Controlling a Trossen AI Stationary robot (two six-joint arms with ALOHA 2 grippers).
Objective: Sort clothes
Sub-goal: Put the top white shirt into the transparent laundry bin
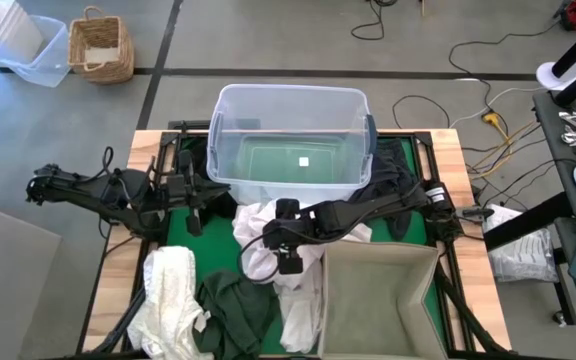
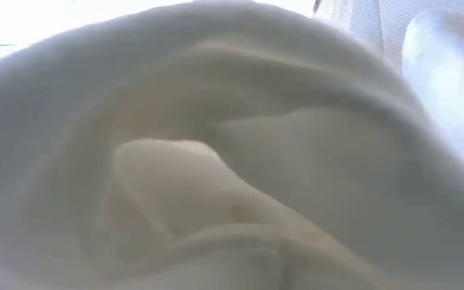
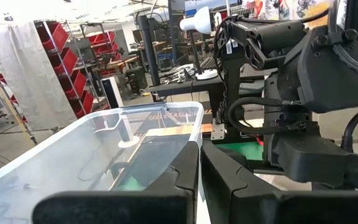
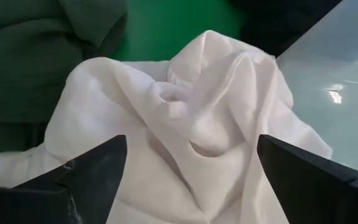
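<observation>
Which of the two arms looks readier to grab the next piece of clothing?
The right. Its gripper hangs open directly over the white garment in the middle of the table. The left gripper is shut and sits off beside the clear tub, over no clothing.

Clear tub (image 1: 290,140) and beige box (image 1: 378,300) flanking clothes (image 1: 258,225).

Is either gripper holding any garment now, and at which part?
Nothing is held. The right gripper is open above the white garment; the left gripper is shut, empty, beside the clear tub.
</observation>
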